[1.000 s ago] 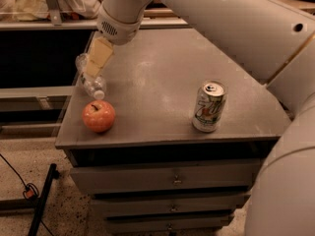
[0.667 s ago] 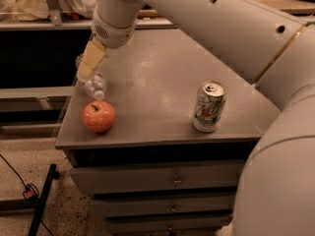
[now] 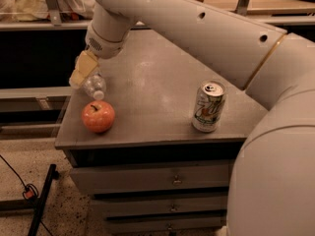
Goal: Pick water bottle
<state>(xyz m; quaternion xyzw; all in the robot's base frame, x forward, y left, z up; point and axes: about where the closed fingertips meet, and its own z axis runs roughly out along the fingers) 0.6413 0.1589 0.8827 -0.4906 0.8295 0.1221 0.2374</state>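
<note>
The water bottle [image 3: 93, 86] is a small clear ribbed plastic bottle. It lies near the left edge of the grey cabinet top [image 3: 157, 77], just behind a red apple [image 3: 98, 116]. My gripper [image 3: 82, 71] reaches down from the big white arm and sits right over the bottle, its pale yellow fingers [image 3: 84, 65] covering the bottle's upper part. The bottle's cap sticks out below the fingers.
A silver-green soda can [image 3: 208, 106] stands upright at the front right of the top. The cabinet's front edge and drawers [image 3: 172, 181] are below. A shelf with cloth [image 3: 29, 4] runs behind at the left. A black cable [image 3: 24, 188] lies on the floor.
The arm has swung left and lower, bringing the gripper closer down onto the bottle. The apple, can and bottle have kept their places on the top.
</note>
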